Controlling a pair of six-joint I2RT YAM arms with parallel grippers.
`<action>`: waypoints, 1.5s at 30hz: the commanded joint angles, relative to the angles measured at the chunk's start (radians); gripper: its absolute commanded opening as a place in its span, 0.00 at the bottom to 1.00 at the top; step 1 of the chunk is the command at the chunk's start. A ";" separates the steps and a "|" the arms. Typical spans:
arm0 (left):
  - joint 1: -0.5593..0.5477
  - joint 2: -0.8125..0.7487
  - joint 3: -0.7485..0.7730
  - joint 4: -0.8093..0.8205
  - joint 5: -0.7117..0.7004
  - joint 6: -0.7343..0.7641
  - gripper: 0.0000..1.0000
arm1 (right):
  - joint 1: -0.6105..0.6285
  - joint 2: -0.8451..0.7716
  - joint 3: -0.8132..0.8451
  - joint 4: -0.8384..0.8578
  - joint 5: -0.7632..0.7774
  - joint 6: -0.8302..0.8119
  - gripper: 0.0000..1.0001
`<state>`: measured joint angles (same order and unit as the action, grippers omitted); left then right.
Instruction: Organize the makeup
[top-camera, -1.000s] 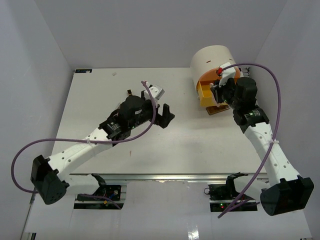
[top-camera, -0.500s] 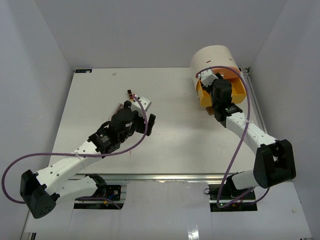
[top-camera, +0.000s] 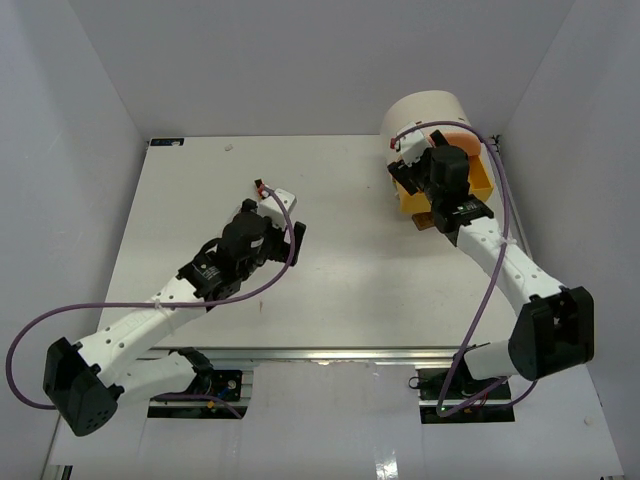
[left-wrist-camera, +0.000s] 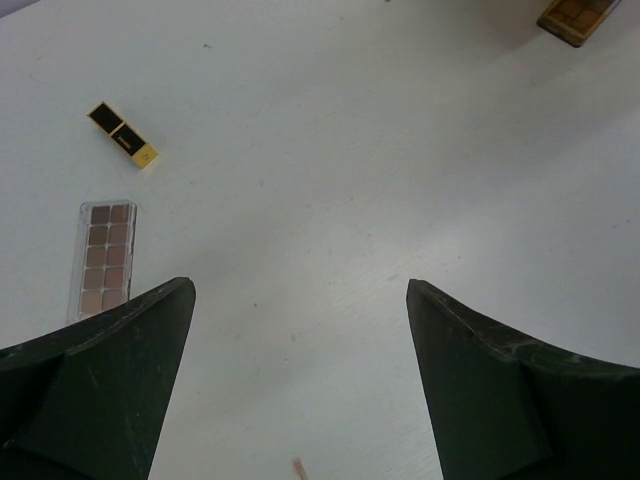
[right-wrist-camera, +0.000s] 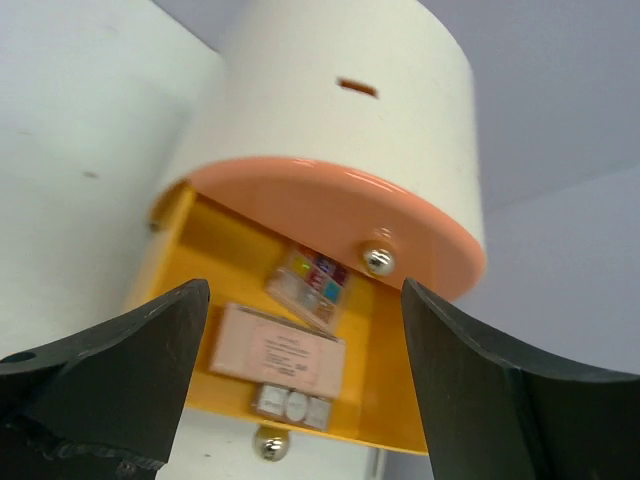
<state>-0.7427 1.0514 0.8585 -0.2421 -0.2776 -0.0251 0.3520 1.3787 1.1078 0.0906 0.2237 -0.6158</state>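
In the right wrist view, the yellow drawer (right-wrist-camera: 200, 250) stands pulled out and holds a multicoloured palette (right-wrist-camera: 310, 278), a pink palette (right-wrist-camera: 278, 348) and a grey-white palette (right-wrist-camera: 292, 405). My right gripper (right-wrist-camera: 305, 300) hangs open in front of that drawer, with nothing between its fingers. On the table, a black-and-gold lipstick tube (left-wrist-camera: 122, 134) and a brown-toned palette in a clear case (left-wrist-camera: 102, 258) lie left of my open, empty left gripper (left-wrist-camera: 300, 290). Another brown palette (top-camera: 432, 220) lies on the table by the drawer unit. No sponges show.
The round cream drawer unit (top-camera: 430, 115) stands at the back right, with an orange drawer (right-wrist-camera: 330, 205) and its metal knob (right-wrist-camera: 378, 262) above the yellow drawer (top-camera: 478, 180). White walls close in the table (top-camera: 350, 290). Purple cables loop off both arms.
My right gripper has gone from nearly shut to wide open at the yellow drawer, and its arm has swung round. My left arm has drawn back to the left, near the lipstick tube.
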 joint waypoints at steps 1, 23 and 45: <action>0.189 0.055 0.037 -0.041 0.145 -0.073 0.98 | -0.017 -0.170 0.022 -0.357 -0.785 0.046 0.96; 0.585 0.799 0.433 -0.206 0.158 0.117 0.97 | -0.196 -0.434 -0.306 -0.395 -1.350 -0.033 0.94; 0.654 0.851 0.367 -0.203 0.327 0.063 0.48 | -0.208 -0.441 -0.312 -0.402 -1.373 -0.021 0.94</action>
<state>-0.0990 1.9110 1.2556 -0.4178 -0.0028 0.0881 0.1550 0.9375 0.7868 -0.3157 -1.1107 -0.6441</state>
